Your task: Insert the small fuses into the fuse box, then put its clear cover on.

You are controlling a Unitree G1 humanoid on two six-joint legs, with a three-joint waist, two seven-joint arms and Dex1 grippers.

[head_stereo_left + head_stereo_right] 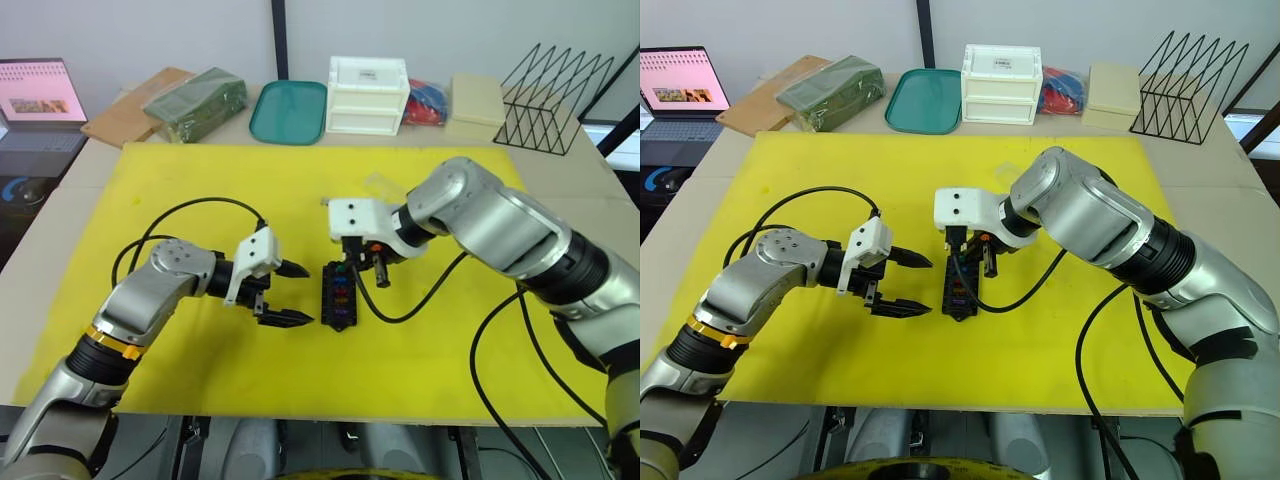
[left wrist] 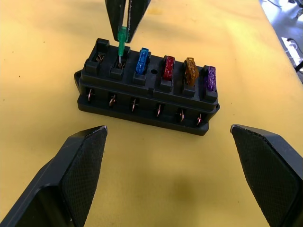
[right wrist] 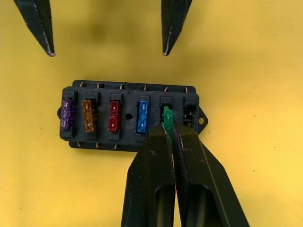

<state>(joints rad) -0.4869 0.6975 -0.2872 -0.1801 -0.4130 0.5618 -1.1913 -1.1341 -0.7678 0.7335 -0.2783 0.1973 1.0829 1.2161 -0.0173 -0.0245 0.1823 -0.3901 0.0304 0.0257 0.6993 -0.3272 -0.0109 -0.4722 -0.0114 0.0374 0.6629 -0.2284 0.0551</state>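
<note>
The black fuse box (image 1: pixel 338 296) lies on the yellow mat between my two grippers. Purple, amber, red and blue small fuses (image 3: pixel 113 116) sit in one row of its slots. My right gripper (image 3: pixel 168 125) is shut on a green fuse (image 2: pixel 122 39), held upright with its blades at the fifth slot; the end slot beside it is empty. My left gripper (image 1: pixel 297 293) stands open just left of the box, fingers (image 2: pixel 80 165) apart and touching nothing. The clear cover (image 1: pixel 383 185) lies on the mat behind my right wrist, partly hidden by the arm.
Along the table's back edge stand a teal tray (image 1: pixel 289 111), a white drawer box (image 1: pixel 368 95), a cream box (image 1: pixel 477 100) and a black wire rack (image 1: pixel 553 100). A laptop (image 1: pixel 38 105) sits far left. Black cables loop over the mat near both arms.
</note>
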